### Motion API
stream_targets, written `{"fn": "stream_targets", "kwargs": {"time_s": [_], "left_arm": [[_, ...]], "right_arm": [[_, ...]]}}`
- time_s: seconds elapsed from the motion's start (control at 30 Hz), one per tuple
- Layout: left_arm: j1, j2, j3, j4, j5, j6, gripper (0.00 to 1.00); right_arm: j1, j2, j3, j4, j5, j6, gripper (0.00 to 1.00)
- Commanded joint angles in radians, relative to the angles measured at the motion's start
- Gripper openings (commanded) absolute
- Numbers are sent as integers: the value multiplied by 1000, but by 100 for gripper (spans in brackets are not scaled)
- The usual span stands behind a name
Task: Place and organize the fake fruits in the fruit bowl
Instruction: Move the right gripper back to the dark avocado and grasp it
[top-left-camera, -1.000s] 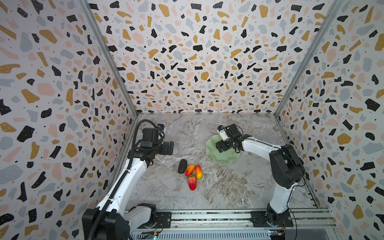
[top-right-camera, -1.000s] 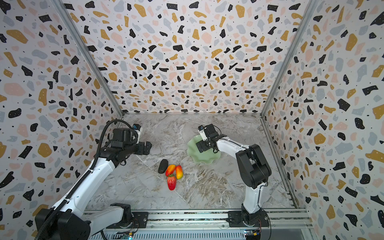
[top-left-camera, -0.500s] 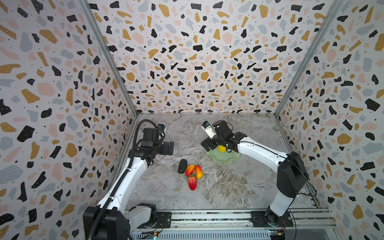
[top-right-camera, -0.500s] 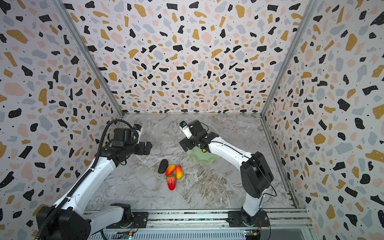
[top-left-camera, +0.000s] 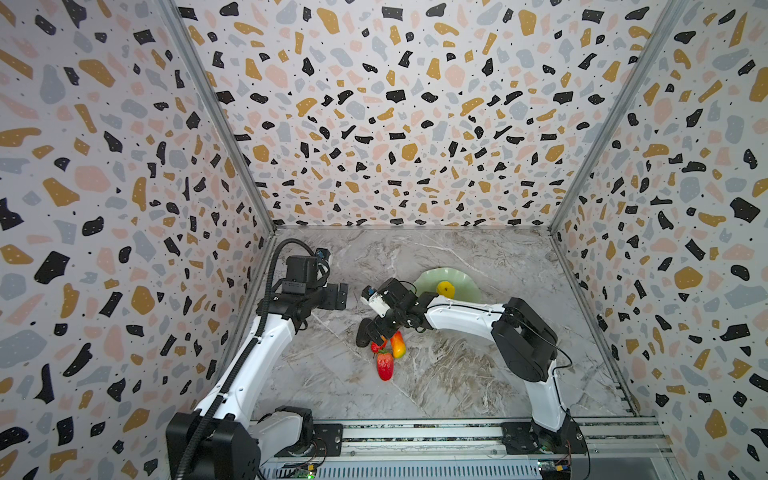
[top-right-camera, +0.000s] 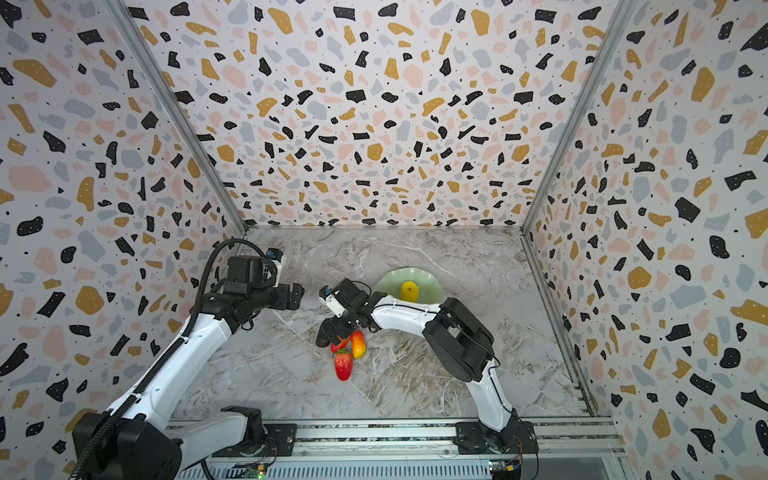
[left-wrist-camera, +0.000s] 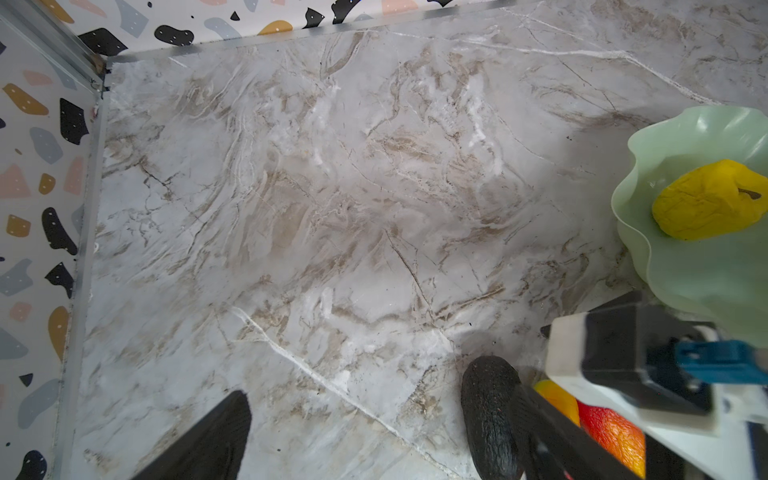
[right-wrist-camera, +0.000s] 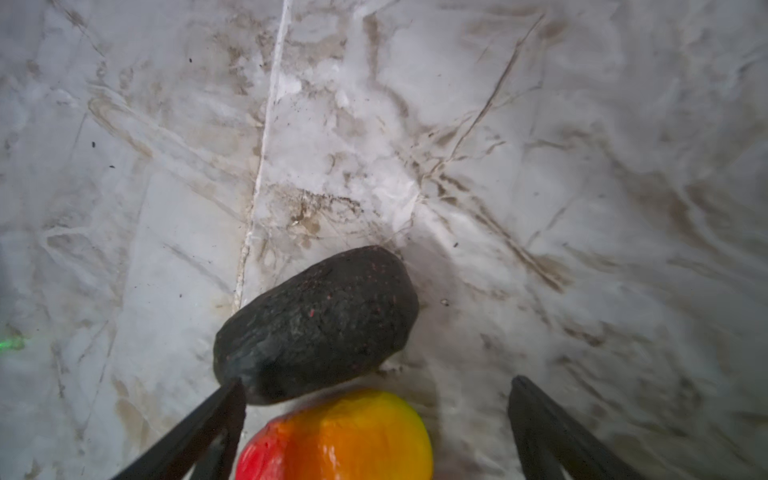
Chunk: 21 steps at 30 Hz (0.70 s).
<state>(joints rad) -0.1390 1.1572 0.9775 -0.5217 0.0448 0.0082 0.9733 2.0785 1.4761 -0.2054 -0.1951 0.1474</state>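
White arms (top-left-camera: 249, 365), black joints (top-left-camera: 523, 340), cables (top-left-camera: 269, 270)

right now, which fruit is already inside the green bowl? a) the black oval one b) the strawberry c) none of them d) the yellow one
D: the yellow fruit lies inside the fruit bowl, while the strawberry, the dark oval and a red-to-yellow piece lie out on the table.

The fruit bowl (top-left-camera: 467, 286) is pale mint green. One yellow fruit (top-left-camera: 445, 288); a blackish oval fruit (right-wrist-camera: 316, 324) with red speckles; an elongated fruit (right-wrist-camera: 336, 436) shading red to yellow; a red strawberry (top-left-camera: 385, 365), green-capped. The tabletop (top-left-camera: 457, 382) is grey-white marble, brown-veined. The walls (top-left-camera: 395, 104) are white terrazzo flecked black, ochre, pink and grey.
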Motion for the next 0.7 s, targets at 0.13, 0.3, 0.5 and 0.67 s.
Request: {"fn": "stream_targets", "kwargs": {"time_s": [0.13, 0.3, 0.5, 0.67], "left_arm": [[6, -23, -12, 28, -2, 8, 100], [6, -27, -15, 31, -2, 8, 100], [6, -31, -17, 32, -3, 9, 99], [6, -31, -19, 32, -3, 7, 100]], "right_arm": [[16, 13, 53, 78, -34, 71, 100], [16, 49, 77, 95, -53, 80, 97], [23, 92, 110, 83, -74, 71, 91], [30, 90, 104, 67, -85, 28, 89]]}}
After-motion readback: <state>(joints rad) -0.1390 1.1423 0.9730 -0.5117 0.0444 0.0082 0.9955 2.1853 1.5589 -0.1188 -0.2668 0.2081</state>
